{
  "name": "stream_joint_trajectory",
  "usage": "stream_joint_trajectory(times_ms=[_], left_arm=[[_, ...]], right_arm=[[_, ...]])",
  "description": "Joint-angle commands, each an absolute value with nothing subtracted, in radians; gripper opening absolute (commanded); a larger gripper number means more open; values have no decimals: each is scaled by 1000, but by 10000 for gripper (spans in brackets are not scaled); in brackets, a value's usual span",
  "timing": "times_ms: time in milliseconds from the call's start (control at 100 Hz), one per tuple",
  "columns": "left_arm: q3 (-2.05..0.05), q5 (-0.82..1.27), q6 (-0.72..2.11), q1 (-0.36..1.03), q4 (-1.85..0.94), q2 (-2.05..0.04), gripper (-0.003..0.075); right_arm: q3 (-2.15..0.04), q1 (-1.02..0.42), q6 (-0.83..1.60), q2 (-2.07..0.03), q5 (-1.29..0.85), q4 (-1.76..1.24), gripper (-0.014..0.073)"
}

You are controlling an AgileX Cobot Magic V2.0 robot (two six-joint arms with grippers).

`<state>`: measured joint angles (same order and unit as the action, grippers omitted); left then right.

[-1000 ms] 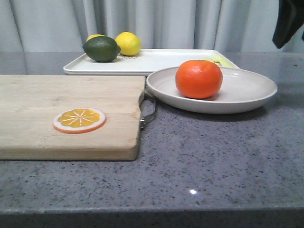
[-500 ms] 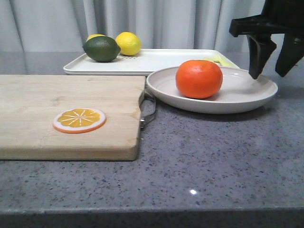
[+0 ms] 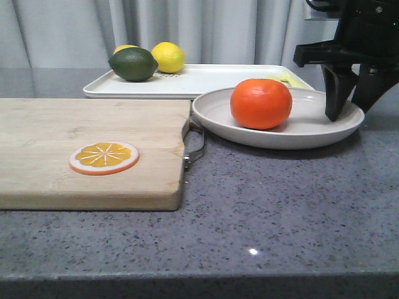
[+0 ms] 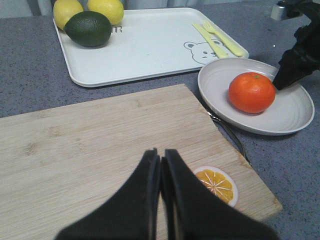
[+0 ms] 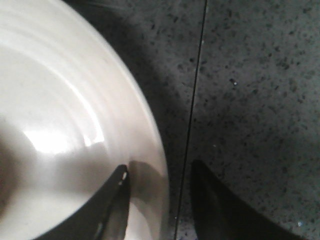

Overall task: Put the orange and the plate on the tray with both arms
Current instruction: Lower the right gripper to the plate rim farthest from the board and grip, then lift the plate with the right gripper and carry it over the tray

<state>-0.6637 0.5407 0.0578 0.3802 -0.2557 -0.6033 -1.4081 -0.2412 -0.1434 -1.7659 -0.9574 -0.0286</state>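
Grey speckled counter [image 3: 280,205], pale curtains [image 3: 206,28] behind.

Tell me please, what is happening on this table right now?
The right end effector is open and straddles the rim of the wide off-white round plate, one finger inside, one outside. The glossy whole orange sits on that plate, in front of the rectangular white tray. The left end effector is shut and empty, above the wooden cutting board. Nothing is lifted yet.

orange [image 3: 260,103] on plate [image 3: 312,128], R end effector [image 3: 346,107] straddling rim
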Motion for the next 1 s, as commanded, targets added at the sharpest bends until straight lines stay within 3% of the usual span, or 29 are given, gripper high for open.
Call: stream_joint_trajectory(times_ms=[0, 480, 990], left_arm=[[-691, 469, 49, 378, -265, -605, -20], [-691, 469, 49, 378, -265, -605, -20], [-691, 476, 49, 378, -265, -605, -20]], right_arm=[[-1442, -242, -143, -1721, -944, -23, 207], [-1442, -241, -143, -1718, -949, -22, -67], [-1452, -227, -143, -1638, -946, -64, -67]])
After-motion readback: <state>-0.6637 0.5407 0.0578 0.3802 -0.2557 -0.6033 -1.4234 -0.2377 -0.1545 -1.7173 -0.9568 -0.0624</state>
